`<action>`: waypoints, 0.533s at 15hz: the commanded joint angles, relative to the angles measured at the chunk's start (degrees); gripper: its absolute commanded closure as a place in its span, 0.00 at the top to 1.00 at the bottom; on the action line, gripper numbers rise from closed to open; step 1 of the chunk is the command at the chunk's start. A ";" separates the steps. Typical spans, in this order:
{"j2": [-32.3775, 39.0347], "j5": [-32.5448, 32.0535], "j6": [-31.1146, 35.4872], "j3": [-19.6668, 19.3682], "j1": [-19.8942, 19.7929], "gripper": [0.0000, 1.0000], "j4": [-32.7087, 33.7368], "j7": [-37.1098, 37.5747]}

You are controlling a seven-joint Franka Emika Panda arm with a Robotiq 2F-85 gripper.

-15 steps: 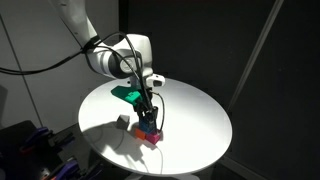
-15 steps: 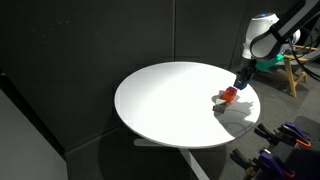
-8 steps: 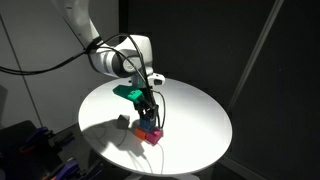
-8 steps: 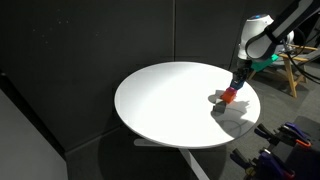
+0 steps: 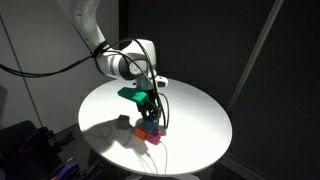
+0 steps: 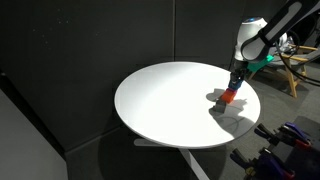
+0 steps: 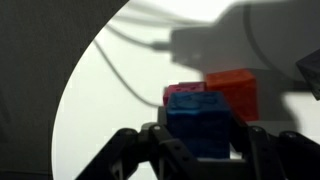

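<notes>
1. Low over the round white tabletop [image 5: 205, 110], close to its rim: black two-finger gripper [image 5: 151, 120], pointing straight down
2. Fingers [image 7: 255, 145] clamped on a small blue cube [image 7: 198, 122], one against each side face, plain in the wrist view
3. Just past the blue cube in the wrist view: small magenta cube [image 7: 183, 92] and small orange-red cube [image 7: 233, 90], side by side and touching
4. In an exterior view, a red-and-pink cluster [image 5: 151, 134] on the tabletop right beneath the fingertips; blue cube visible there between the fingers, just above the cluster
5. Cannot tell whether the blue cube rests on the magenta cube or hangs just clear of it
6. Small grey block [image 5: 122, 121] alone on the tabletop, near the cluster but apart from it
7. Teal-green part [image 5: 133, 93] on the wrist above the gripper, with a dark cable looping past it
</notes>
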 commanded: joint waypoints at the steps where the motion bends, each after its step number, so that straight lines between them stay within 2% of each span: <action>1: 1.81 0.99 -1.90 0.13 0.24 0.33 2.60 -0.29; 8: 3.99 0.91 -1.71 0.14 0.58 0.33 3.81 -0.38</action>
